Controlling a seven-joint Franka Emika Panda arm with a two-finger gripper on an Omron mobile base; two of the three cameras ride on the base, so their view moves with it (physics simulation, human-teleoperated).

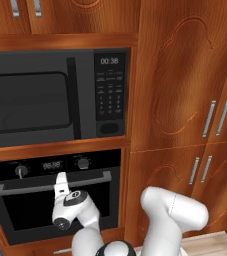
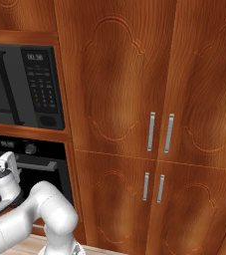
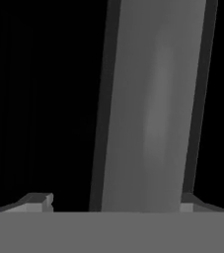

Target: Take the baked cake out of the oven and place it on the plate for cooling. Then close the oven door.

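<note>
With the white arm reaching forward from the base, the gripper (image 1: 61,181) is right up at the oven door (image 1: 35,212), its hand pressed in against the long silver bar handle (image 1: 15,189). From the hand view, that handle (image 3: 153,108) runs as a broad grey bar up the middle of the picture, and one finger tip (image 3: 40,201) sits to one side of it while the other sits across on the far side, so the claw is spread wide with the bar between the tips. Whether the tips are touching the bar, I cannot tell.

Over in the right base view, the gripper (image 2: 6,160) shows at the left edge, level with the handle (image 2: 45,165).

The oven door is upright and closed against the oven (image 1: 55,165), dark glass showing nothing I can make out behind it. Just above the handle runs the control strip: one knob (image 1: 20,171) on the left, a small digital display (image 1: 52,164) in the middle, a second knob (image 1: 83,162) on the right.

Higher on the wall sits the dark grey microwave (image 1: 35,100), door shut, vertical black handle (image 1: 73,97) beside its keypad (image 1: 109,97), clock lit at the top.

To the right, tall wooden cabinets (image 2: 134,99) fill the wall, with paired silver pulls (image 2: 160,132) on the upper doors and another pair (image 2: 153,187) below.
</note>
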